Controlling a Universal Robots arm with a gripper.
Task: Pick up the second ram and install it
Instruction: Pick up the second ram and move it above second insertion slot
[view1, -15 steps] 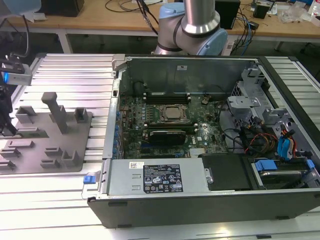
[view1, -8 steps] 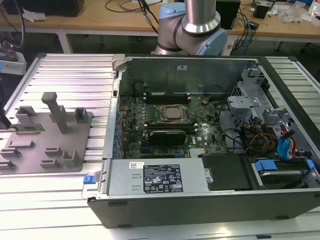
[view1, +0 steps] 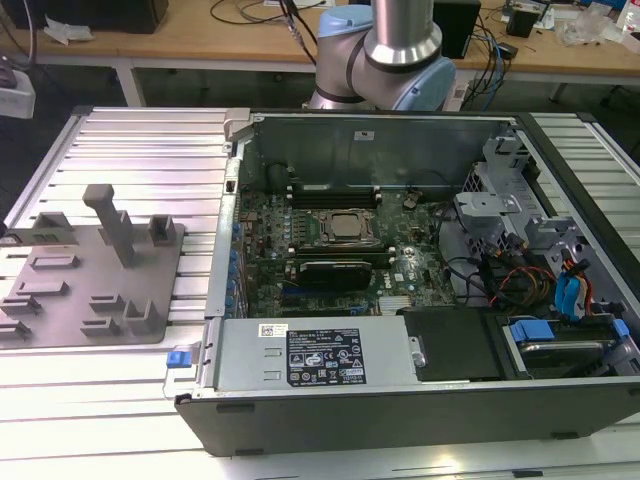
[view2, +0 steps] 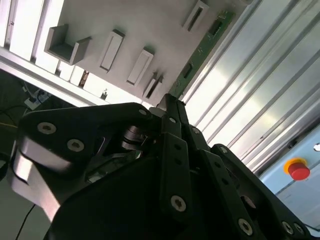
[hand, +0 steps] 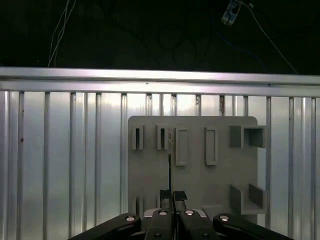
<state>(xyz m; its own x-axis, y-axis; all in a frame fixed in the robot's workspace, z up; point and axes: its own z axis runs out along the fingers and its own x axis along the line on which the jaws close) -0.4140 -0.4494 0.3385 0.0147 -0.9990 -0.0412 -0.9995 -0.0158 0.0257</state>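
Note:
My gripper (view2: 168, 103) is shut on the second ram (view2: 202, 50), a thin green-black stick that reaches out from the fingertips. In the first wrist view I see the stick (hand: 170, 160) edge-on as a thin line rising from the gripper (hand: 173, 195). It is held over the grey moulded tray (hand: 195, 175), close to the tray's narrow slots (hand: 137, 138). The same tray (view2: 140, 25) lies behind the stick in the second wrist view. In the exterior view the tray (view1: 100, 290) sits on the ribbed metal table at that view's left.
The open computer case (view1: 400, 400) lies in the middle of the exterior view, with the motherboard (view1: 330, 250), processor socket (view1: 345, 228) and memory slots (view1: 335, 195) inside. The arm's base (view1: 385, 60) stands behind the case. A red button (view2: 298, 170) is nearby.

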